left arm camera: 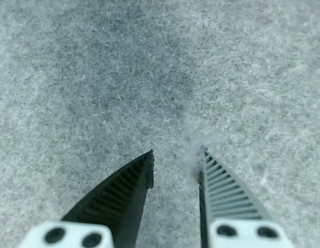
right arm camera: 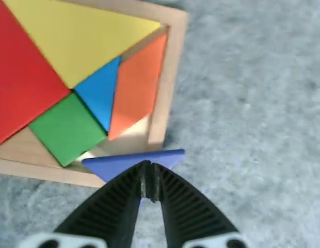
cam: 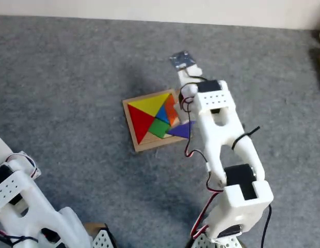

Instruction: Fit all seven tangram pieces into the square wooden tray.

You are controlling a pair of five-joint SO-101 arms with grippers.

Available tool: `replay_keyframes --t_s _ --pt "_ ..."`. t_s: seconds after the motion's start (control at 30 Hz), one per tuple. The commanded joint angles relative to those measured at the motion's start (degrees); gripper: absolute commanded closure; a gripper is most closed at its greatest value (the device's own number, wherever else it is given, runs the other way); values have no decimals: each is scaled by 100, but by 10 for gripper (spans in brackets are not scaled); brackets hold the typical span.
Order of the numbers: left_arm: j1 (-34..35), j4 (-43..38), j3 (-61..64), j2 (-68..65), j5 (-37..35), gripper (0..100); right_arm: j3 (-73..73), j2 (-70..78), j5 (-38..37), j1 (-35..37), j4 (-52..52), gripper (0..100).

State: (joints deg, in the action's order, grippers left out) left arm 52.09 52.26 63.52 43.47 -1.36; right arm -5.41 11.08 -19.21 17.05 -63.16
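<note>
The square wooden tray (cam: 135, 140) lies mid-table. In it sit a yellow triangle (cam: 149, 103), a red triangle (cam: 139, 123), a small blue triangle (cam: 162, 113), an orange piece (cam: 172, 114) and a green square (cam: 159, 127). My right gripper (right arm camera: 149, 181) is shut on a purple triangle (right arm camera: 131, 161), held tilted over the tray's rim (right arm camera: 168, 88) at the corner beside the orange piece (right arm camera: 137, 88) and green square (right arm camera: 67, 129). The purple triangle (cam: 179, 130) sticks out from under the right arm (cam: 217, 124). My left gripper (left arm camera: 176, 157) is open over bare grey carpet.
Grey carpet covers the table. The left arm (cam: 26, 206) sits at the near left corner, far from the tray. A small brown object (cam: 94, 227) lies by its base. Bare tray floor (right arm camera: 134, 137) shows beside the green square.
</note>
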Motion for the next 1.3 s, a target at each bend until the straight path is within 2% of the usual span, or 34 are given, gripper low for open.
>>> replay_keyframes --t_s 0.0,0.43,0.53,0.67,0.87,1.07,1.27 --pt "-145 -88 -110 127 -62 853 -119 101 26 -57 215 994" --pt "-145 -88 -110 127 -62 853 154 769 0 215 286 994" --pt "-145 -88 -110 127 -62 853 136 778 -369 400 295 994" --pt "-145 -88 -110 127 -62 853 127 778 -501 602 664 994" --pt "-145 -88 -110 127 -62 853 119 778 -905 602 760 994" --pt "-145 -88 -110 127 -62 853 145 716 -941 418 760 994" --pt "-145 -88 -110 145 -62 853 418 400 -862 189 180 994"
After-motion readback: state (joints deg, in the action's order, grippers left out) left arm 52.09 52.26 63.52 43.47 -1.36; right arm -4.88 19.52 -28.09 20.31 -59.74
